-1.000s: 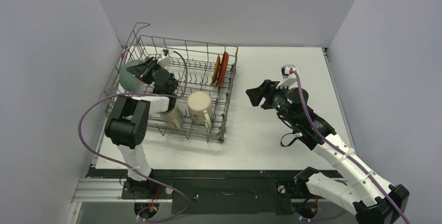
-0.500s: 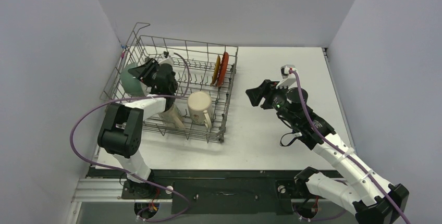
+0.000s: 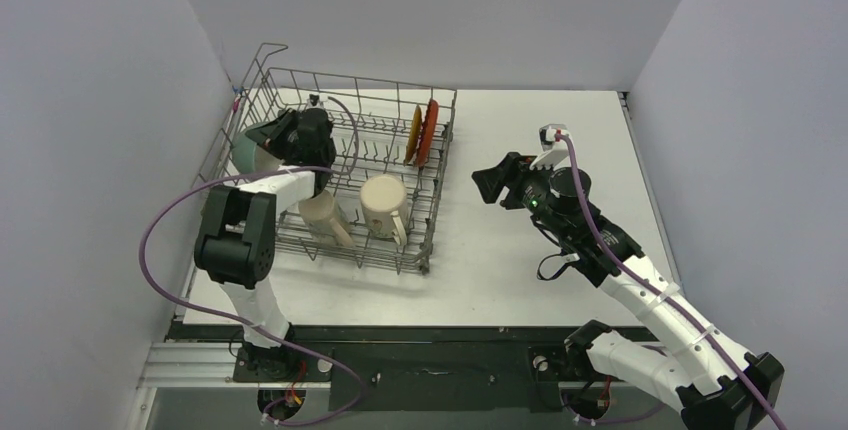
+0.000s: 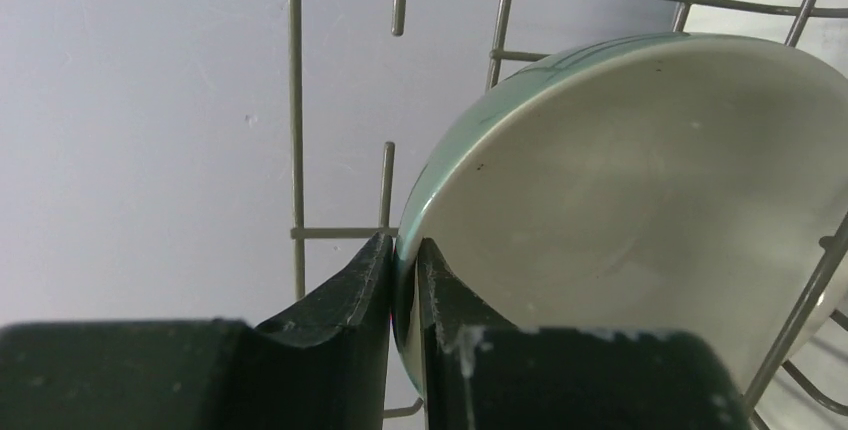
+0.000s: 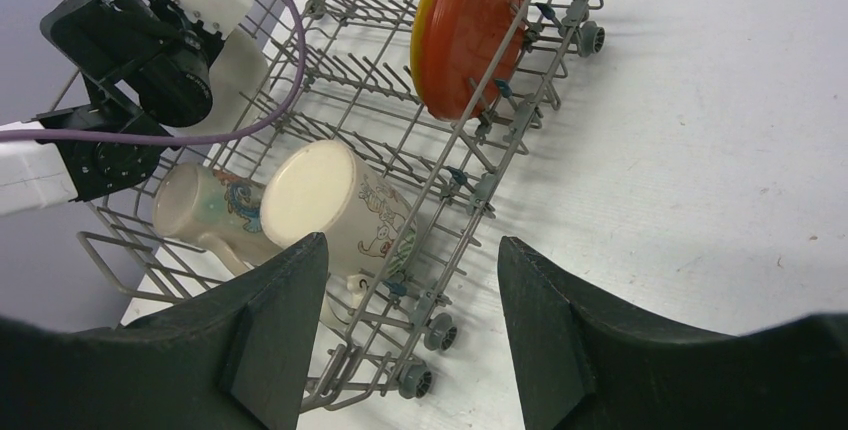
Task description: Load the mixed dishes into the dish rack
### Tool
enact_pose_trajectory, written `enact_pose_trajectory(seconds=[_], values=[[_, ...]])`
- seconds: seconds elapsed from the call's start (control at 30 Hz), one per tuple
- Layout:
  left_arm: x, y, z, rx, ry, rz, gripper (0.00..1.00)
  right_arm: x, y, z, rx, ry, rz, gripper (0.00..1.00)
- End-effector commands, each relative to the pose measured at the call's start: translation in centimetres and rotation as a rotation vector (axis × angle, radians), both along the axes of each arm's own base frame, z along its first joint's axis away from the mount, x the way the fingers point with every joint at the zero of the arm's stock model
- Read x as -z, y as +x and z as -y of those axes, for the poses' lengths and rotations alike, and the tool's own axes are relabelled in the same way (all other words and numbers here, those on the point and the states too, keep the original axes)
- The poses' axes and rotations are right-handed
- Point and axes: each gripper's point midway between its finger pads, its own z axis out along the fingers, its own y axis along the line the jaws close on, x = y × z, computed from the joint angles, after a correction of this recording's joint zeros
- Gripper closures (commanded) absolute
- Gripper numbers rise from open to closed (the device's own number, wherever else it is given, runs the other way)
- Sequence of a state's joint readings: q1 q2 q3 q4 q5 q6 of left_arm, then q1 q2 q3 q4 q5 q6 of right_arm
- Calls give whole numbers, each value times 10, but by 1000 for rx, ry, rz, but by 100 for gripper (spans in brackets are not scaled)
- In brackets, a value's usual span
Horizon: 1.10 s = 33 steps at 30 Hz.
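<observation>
Left gripper clamped on the rim of the green bowl, inside the dish rack.
Right gripper hangs open and empty above the table, right of the rack.

Upper left, the dish rack holds an upright red plate, a cream mug, a second mug and a bowl, apparently pinched by the left gripper.

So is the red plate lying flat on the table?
No, the red plate stands on its edge inside the dish rack.
</observation>
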<state>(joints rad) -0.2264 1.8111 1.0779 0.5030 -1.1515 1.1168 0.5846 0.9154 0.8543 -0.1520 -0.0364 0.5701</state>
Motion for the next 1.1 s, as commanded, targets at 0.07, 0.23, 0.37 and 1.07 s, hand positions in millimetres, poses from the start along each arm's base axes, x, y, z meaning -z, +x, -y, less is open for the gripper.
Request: enact_pose_trajectory(seconds=[0.07, 0.23, 0.37, 1.07], values=[[35, 9, 26, 105, -18, -141, 90, -22, 3, -2, -2, 38, 41, 41], [38, -4, 51, 156, -105, -125, 73, -21, 3, -4, -8, 39, 39, 41], [42, -11, 66, 188, -234, -138, 65, -21, 3, -3, -7, 39, 39, 41], [1, -14, 87, 206, -703, -26, 3, -24, 6, -1, 0, 31, 37, 41]])
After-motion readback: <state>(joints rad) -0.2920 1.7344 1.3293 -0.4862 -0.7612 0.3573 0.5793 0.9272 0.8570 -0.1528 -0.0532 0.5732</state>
